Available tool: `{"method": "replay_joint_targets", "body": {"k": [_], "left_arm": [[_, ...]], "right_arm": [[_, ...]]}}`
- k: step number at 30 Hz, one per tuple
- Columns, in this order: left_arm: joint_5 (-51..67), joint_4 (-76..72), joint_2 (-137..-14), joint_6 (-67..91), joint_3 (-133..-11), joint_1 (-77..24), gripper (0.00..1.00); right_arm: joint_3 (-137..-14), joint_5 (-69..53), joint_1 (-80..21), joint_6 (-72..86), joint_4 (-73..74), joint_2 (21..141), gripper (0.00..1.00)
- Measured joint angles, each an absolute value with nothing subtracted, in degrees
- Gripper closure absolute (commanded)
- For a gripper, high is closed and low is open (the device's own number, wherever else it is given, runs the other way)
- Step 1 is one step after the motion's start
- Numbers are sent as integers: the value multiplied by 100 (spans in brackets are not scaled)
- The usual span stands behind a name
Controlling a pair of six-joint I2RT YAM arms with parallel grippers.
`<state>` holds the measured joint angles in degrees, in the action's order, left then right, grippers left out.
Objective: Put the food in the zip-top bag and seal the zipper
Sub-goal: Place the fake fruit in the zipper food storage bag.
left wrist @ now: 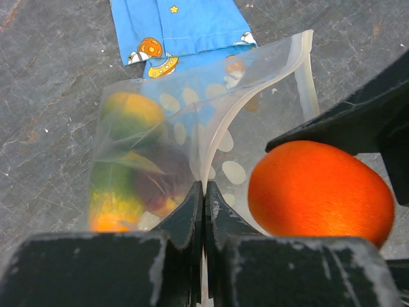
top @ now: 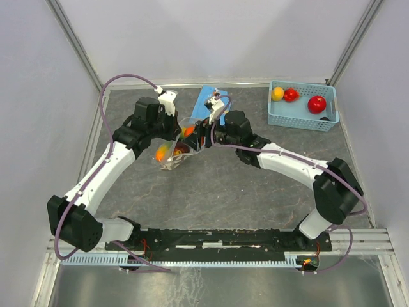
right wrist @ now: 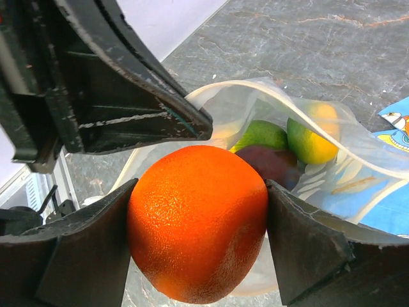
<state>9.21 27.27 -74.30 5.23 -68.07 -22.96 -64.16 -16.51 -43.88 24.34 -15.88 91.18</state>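
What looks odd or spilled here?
Nothing stands out. The left claw pinches the clear polka-dot plastic bag, the right claw holds a round orange toy fruit at its mouth, and other fruits sit in the light-blue mesh basket.

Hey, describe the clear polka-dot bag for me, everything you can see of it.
The bag is clear, floppy plastic printed with white dots, with a whitish zipper strip along its mouth. The mouth stands open, and the left gripper is shut on one edge of it. Inside lie a yellow fruit, a green fruit and a dark purple one. The bag is over the grey table, with a blue wrapper just behind. The right gripper holds an orange at the mouth.
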Motion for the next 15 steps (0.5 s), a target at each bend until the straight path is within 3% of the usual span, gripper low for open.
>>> {"method": "replay_joint_targets", "body": {"k": [15], "left_arm": [[965, 2727, -7428, 528, -6807, -2296, 97]], "right_arm": [[-6672, -858, -4405, 2440, -1621, 9856, 32]]}}
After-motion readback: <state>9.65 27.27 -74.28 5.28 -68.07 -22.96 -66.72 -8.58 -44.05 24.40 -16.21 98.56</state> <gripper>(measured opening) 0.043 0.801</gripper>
